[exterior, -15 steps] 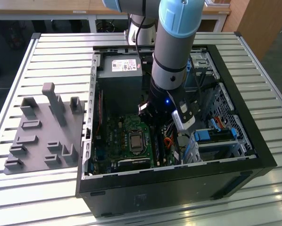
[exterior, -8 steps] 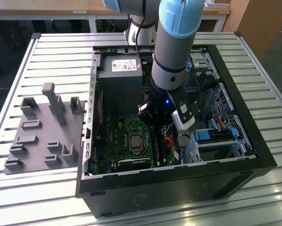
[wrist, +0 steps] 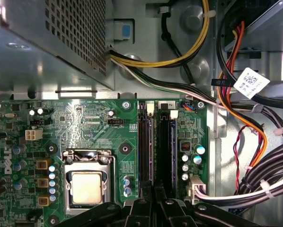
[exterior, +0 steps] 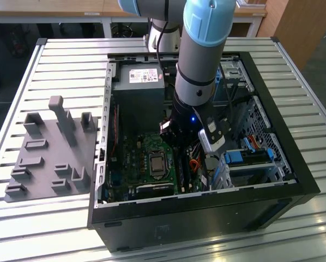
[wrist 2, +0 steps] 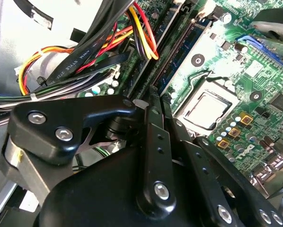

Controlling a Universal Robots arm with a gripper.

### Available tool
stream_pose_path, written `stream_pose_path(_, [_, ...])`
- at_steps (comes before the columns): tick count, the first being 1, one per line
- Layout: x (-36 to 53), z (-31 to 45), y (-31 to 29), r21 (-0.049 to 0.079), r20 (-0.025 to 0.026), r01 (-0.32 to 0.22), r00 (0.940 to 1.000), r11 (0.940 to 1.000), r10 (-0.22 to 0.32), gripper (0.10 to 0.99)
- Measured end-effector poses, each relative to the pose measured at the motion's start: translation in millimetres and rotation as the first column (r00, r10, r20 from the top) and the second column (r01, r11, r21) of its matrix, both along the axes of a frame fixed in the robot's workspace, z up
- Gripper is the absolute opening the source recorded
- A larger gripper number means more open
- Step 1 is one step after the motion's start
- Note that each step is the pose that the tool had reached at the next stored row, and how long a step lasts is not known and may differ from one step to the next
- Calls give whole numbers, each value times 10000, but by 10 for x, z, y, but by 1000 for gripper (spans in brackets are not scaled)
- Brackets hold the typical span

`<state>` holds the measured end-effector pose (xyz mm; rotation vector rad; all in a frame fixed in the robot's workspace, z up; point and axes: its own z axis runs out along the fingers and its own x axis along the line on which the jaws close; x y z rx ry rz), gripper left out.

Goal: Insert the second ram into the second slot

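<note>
We see the gripper (wrist: 153, 198) down inside the open computer case (exterior: 272, 180), over the memory slots (wrist: 155, 146), fingers close together; held item can't be told.

Daylight glared off the slatted worktop (exterior: 59, 65); the case interior (exterior: 136, 117) lay shadowed, and the near tool (wrist 2: 153, 101) was sharp.

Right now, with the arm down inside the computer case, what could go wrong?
The gripper sits over the memory slots, fingers close together. If a stick is held there, a slight tilt could jam it rather than seat it. The orange and red cables hang beside the slots and might snag the wrist. The processor socket lies close by, so a sideways slip could strike it.
</note>
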<state>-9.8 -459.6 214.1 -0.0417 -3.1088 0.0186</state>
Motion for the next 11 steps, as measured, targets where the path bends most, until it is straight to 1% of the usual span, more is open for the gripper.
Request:
stream_pose_path(9, [0, -6, 0, 0, 1, 1, 10000, 10000, -1, 149])
stream_pose_path(10, [0, -6, 0, -1, 0, 0, 10000, 10000, 0, 212])
stream_pose_path(11, [0, -7, 0, 0, 0, 1, 10000, 10000, -1, 212])
